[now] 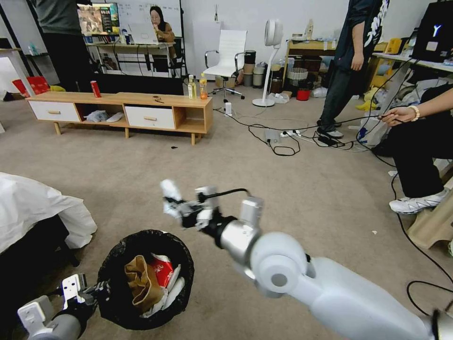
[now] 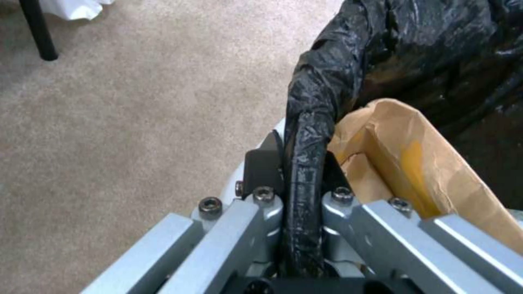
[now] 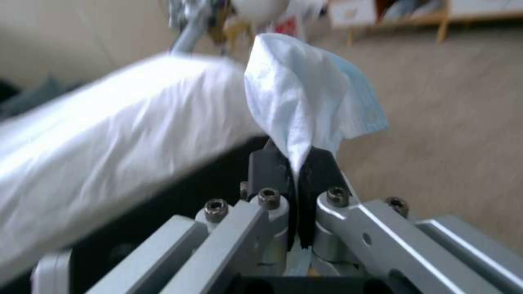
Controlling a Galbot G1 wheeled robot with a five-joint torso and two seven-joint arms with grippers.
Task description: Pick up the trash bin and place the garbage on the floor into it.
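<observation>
The small round trash bin [image 1: 146, 278], lined with a crinkled black plastic bag, stands on the beige carpet [image 1: 302, 198] at the robot's lower left. The left gripper [image 1: 96, 289] pinches the bin's left rim; in the left wrist view its jaws are clenched on the bag-covered edge [image 2: 305, 163]. Inside the bin lie a crumpled brown paper bag [image 1: 140, 282], a flat red snack packet [image 1: 163, 273] and some white tissue.

The right gripper [image 1: 175, 204] hangs in the air above the carpet just beyond the bin's far rim, jaws clamped on a crumpled white and light-blue face mask, which sticks up from the black fingertips [image 3: 269, 167].

A white crinkled sheet [image 1: 33, 208] drapes over dark furniture close to the bin on the left. Farther off stands a low wooden TV cabinet [image 1: 127, 111] carrying an upright red can [image 1: 95, 89] and two tall drink bottles [image 1: 197, 87]. Black cables [image 1: 278, 139] trail across the carpet to the right, well apart from both grippers.
</observation>
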